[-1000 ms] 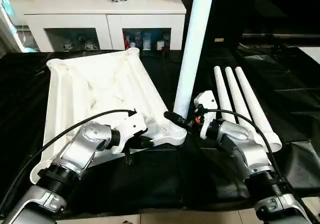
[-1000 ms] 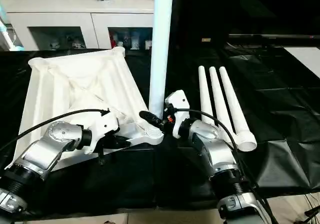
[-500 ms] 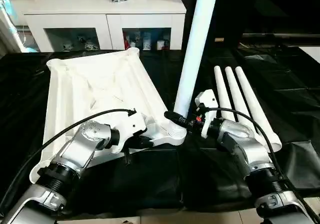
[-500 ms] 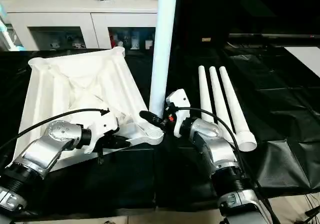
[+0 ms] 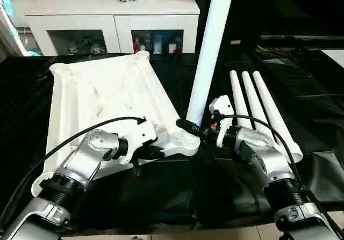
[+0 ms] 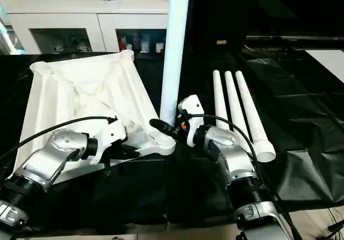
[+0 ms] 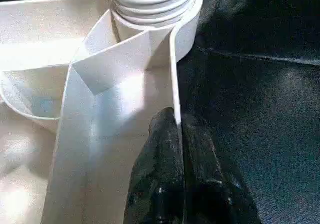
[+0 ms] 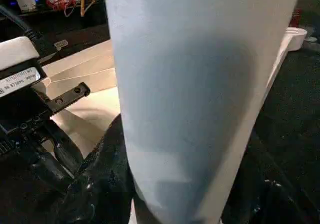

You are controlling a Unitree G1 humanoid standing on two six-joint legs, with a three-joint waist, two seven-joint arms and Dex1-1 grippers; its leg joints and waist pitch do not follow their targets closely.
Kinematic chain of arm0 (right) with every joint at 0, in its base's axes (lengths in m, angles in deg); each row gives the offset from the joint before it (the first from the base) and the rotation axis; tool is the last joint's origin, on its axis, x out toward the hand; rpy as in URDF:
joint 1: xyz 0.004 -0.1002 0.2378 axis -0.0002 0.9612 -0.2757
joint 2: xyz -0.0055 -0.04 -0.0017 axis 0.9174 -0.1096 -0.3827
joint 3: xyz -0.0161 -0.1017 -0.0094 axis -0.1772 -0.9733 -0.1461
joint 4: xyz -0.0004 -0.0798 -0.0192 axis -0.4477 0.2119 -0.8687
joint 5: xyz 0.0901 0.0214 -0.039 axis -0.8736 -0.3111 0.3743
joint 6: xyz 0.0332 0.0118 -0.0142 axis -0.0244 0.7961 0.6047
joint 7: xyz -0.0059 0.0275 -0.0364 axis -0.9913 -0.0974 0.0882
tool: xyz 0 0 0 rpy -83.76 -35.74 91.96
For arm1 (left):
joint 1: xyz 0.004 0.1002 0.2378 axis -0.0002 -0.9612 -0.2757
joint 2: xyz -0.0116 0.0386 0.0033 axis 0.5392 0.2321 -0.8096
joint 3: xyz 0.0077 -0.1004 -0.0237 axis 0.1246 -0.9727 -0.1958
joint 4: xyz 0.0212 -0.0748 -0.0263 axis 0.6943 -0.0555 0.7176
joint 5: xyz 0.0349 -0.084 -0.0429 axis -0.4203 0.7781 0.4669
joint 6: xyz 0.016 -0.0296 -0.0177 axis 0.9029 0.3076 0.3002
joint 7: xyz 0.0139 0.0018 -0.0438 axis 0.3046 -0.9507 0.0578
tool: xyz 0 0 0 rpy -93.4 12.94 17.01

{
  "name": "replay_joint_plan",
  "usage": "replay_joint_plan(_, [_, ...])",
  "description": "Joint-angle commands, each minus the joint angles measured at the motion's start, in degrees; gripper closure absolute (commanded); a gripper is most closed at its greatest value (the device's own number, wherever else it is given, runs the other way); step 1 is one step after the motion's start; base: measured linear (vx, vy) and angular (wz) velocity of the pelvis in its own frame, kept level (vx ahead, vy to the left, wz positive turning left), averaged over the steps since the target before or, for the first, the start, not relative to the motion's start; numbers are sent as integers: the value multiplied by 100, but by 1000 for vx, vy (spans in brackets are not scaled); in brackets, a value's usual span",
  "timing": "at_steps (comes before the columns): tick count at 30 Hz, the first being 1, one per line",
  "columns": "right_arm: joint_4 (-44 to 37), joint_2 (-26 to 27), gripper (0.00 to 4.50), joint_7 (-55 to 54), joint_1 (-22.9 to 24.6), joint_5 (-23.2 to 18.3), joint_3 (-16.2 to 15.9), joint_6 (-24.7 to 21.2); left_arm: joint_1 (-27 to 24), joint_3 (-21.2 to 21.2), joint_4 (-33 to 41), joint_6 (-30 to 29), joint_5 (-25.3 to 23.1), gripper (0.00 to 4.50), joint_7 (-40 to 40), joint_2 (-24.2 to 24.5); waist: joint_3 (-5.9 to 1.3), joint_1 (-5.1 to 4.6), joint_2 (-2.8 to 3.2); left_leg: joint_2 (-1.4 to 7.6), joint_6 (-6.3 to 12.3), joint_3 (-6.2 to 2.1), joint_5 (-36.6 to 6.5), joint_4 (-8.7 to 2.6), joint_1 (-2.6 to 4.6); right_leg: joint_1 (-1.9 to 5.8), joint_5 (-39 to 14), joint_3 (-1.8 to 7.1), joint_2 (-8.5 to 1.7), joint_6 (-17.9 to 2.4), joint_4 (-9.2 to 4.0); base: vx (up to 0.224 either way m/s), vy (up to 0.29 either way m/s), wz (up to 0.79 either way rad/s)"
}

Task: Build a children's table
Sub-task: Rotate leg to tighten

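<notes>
The white table top (image 5: 102, 95) lies upside down, ribbed underside up, on the black-draped work table. One white leg (image 5: 209, 52) stands upright in the near right corner socket (image 5: 188, 139). My right gripper (image 5: 194, 128) is shut on the base of that leg; in the right wrist view the leg (image 8: 195, 83) sits between the black fingers (image 8: 107, 184). My left gripper (image 7: 177, 134) is shut on the top's thin rim wall (image 7: 172, 73), just short of the threaded leg base (image 7: 152, 3). Three more legs (image 5: 258, 108) lie side by side on the right.
The black cloth (image 5: 177, 191) covers the table in front of the top. A white sideboard (image 5: 113, 14) with small objects on it stands behind the work table. Cables (image 5: 80, 138) run along both forearms.
My right forearm has shifted slightly with the leg in its grip, and the leg's upper end leans a touch more to the right. The left arm and the top are unmoved.
</notes>
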Motion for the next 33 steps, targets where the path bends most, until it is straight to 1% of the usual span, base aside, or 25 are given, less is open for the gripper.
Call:
replay_joint_plan(1, [855,85,266,-796,253,344,140,-276,65,70,-43,-310,-256,450,-299,-123,-165,-42,61,483,-524,-353,-4037,-582,273,-140,-3371,266,-539,-628,-602,0,0,0])
replay_joint_plan(3, [1026,271,266,-1227,198,354,260,-223,114,-3,-96,-535,-265,450,-691,-396,-140,-66,73,475,-552,-375,-4189,-584,301,-146,-3591,208,-534,-564,-640,0,0,0])
replay_joint_plan(4, [1082,332,266,-1373,179,358,298,-209,131,-30,-108,-613,-265,450,-825,-492,-138,-82,57,473,-560,-367,-4269,-577,327,-160,-3678,184,-519,-519,-662,0,0,0])
replay_joint_plan(5, [1145,389,266,-1525,151,375,325,-196,153,-64,-119,-736,-258,450,-970,-602,-118,-92,76,455,-559,-375,-4422,-554,374,-195,-3866,129,-506,-427,-717,0,0,0])
replay_joint_plan(6, [1243,463,266,-1736,101,403,357,-159,184,-83,-141,-889,-261,450,-1126,-736,-101,-113,93,437,-556,-388,-4621,-557,412,-196,-3989,23,-464,-310,-759,0,0,0])
replay_joint_plan(7, [1377,560,266,-2000,23,418,412,-114,233,-94,-190,-1078,-285,450,-1335,-910,-73,-165,154,470,-598,-394,-5009,-685,368,-110,-3832,-173,-371,-228,-730,-79,53,-13])
replay_joint_plan(8, [1543,668,266,-2295,-87,420,483,-71,306,-78,-288,-1268,-353,450,-1576,-1096,-37,-130,247,610,-722,-303,-5698,-1228,-68,315,-2820,-370,-132,-346,-71,-54,44,-11])
replay_joint_plan(9, [1573,685,266,-2345,-107,420,495,-64,320,-70,-309,-1294,-370,450,-1616,-1125,-102,129,260,705,-708,-176,-5876,-1498,-502,711,-1744,-304,-95,-396,853,-109,18,10])
replay_joint_plan(10, [1682,736,266,-2511,-185,434,520,-39,376,-38,-387,-1370,-439,450,-1761,-1223,-181,644,174,569,-401,386,-5065,-1469,-556,586,-1635,-105,-14,-303,1012,-79,-6,16])
replay_joint_plan(11, [1889,811,266,-2785,-337,503,525,34,490,36,-539,-1457,-574,450,-1993,-1382,-268,345,-66,472,-486,410,-3985,-1147,-12,245,-2916,177,-214,-205,642,-27,-84,28])
replay_joint_plan(12, [1925,823,266,-2831,-364,517,523,49,510,51,-565,-1469,-598,450,-2029,-1408,-330,216,-389,354,-633,188,-2902,20,656,-463,-4696,344,-718,-78,-331,80,-137,7])
replay_joint_plan(13, [2190,926,266,-3137,-565,610,528,193,644,99,-737,-1560,-727,450,-2260,-1591,-183,379,-151,25,35,-519,-131,502,-93,103,-5245,763,-1081,-455,-763,80,-137,7])
replay_joint_plan(14, [2278,987,266,-3212,-651,635,527,250,764,57,-910,-1565,-742,450,-2417,-1729,-178,368,-70,346,-340,-597,-617,71,-82,165,-4255,458,-907,-657,-501,24,-31,-18])
replay_joint_plan(15, [2307,1015,266,-3234,-685,648,521,274,826,37,-999,-1557,-750,450,-2487,-1789,-150,342,-28,375,-535,-548,-1038,-171,-29,126,-3544,264,-610,-714,-382,-7,67,-10])
replay_joint_plan(16, [2344,1045,266,-3262,-716,666,517,305,875,19,-1067,-1565,-758,450,-2563,-1846,-193,176,-1,556,-810,-631,-2783,-489,149,51,-2258,199,-312,-761,-131,-7,67,-10])
replay_joint_plan(17, [2405,1092,266,-3284,-764,682,528,366,932,4,-1130,-1569,-781,450,-2640,-1885,-231,140,34,539,-827,-626,-3177,-522,181,81,-1764,206,-320,-827,-91,-29,65,8])
replay_joint_plan(18, [2425,1111,266,-3283,-783,680,536,386,955,-1,-1153,-1567,-791,450,-2667,-1896,-241,124,31,502,-751,-578,-3333,-551,188,102,-1552,221,-358,-887,-132,0,0,0])
replay_joint_plan(19, [2434,1135,266,-3268,-799,669,548,415,976,-6,-1160,-1546,-798,450,-2675,-1893,-279,91,56,453,-513,-476,-2947,-565,163,159,-1215,249,-455,-1021,-240,0,0,0])
replay_joint_plan(20, [2444,1149,266,-3259,-819,673,561,460,1002,-8,-1170,-1515,-810,450,-2671,-1879,-271,85,44,450,-434,-454,-2805,-579,130,190,-1258,249,-474,-1012,-281,0,0,0])
replay_joint_plan(21, [2440,1148,266,-3244,-832,675,573,499,1004,7,-1152,-1466,-826,450,-2632,-1835,-244,73,33,459,-383,-444,-2783,-601,94,189,-1625,245,-505,-950,-339,0,0,0])
replay_joint_plan(23, [2509,1148,266,-3225,-878,686,640,611,960,21,-1081,-1370,-861,450,-2533,-1731,-257,81,-23,441,-365,-399,-2714,-590,81,172,-2337,264,-576,-794,-432,0,0,0])
replay_joint_plan(25, [2381,1082,266,-3013,-817,550,767,688,764,121,-848,-1099,-932,450,-2269,-1382,-265,103,-31,459,-276,-380,-2457,-603,47,175,-2375,268,-602,-725,-458,0,0,0])
replay_joint_plan(27, [2284,1026,266,-2798,-756,453,814,711,656,177,-742,-905,-938,450,-2109,-1183,-287,110,-24,485,-202,-358,-2035,-613,21,198,-1886,249,-580,-777,-424,0,0,0])
replay_joint_plan(30, [2143,944,266,-2482,-663,342,852,700,533,196,-613,-706,-913,450,-1903,-962,-259,103,-40,501,-127,-319,-2062,-608,31,170,-1736,244,-557,-912,-418,0,0,0])
replay_joint_plan(33, [1865,768,266,-1823,-470,124,858,582,314,164,-362,-246,-782,450,-1388,-608,-311,130,-51,507,11,-244,-1411,-540,20,219,-1015,244,-570,-1074,-357,21,-13,0])
